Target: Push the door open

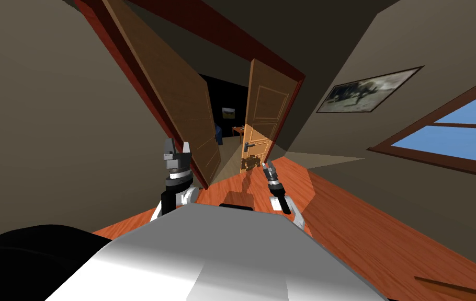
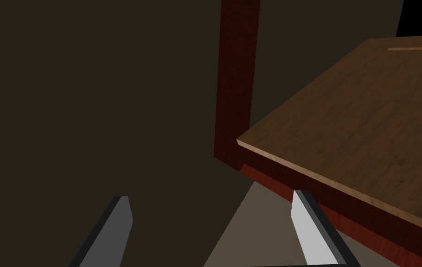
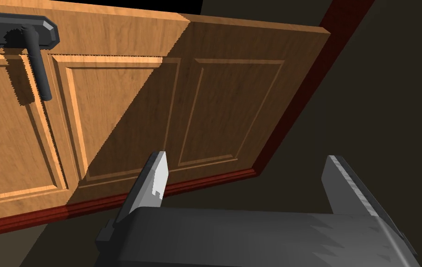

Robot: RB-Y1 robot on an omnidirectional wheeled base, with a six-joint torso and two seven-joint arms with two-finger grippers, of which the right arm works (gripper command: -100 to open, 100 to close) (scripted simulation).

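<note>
A double wooden door stands partly open in a dark red frame (image 1: 127,57). The left leaf (image 1: 179,104) swings away from me, and the right leaf (image 1: 263,120) carries a dark lever handle (image 1: 248,145). My right gripper (image 1: 268,168) is open just in front of the right leaf's lower part. In the right wrist view its fingertips (image 3: 247,167) point at the panelled leaf (image 3: 214,106) near the hinge side, well away from the handle (image 3: 34,60). My left gripper (image 1: 177,149) is open beside the left leaf's edge (image 2: 367,130), fingertips (image 2: 212,204) facing the wall and frame post (image 2: 235,79).
Through the gap between the leaves I see a small table (image 1: 238,130), a blue object (image 1: 218,135) and a small picture (image 1: 228,112). A framed picture (image 1: 370,90) and a window (image 1: 462,130) are on the right wall. Red-brown wooden floor (image 1: 367,219) stretches to my right.
</note>
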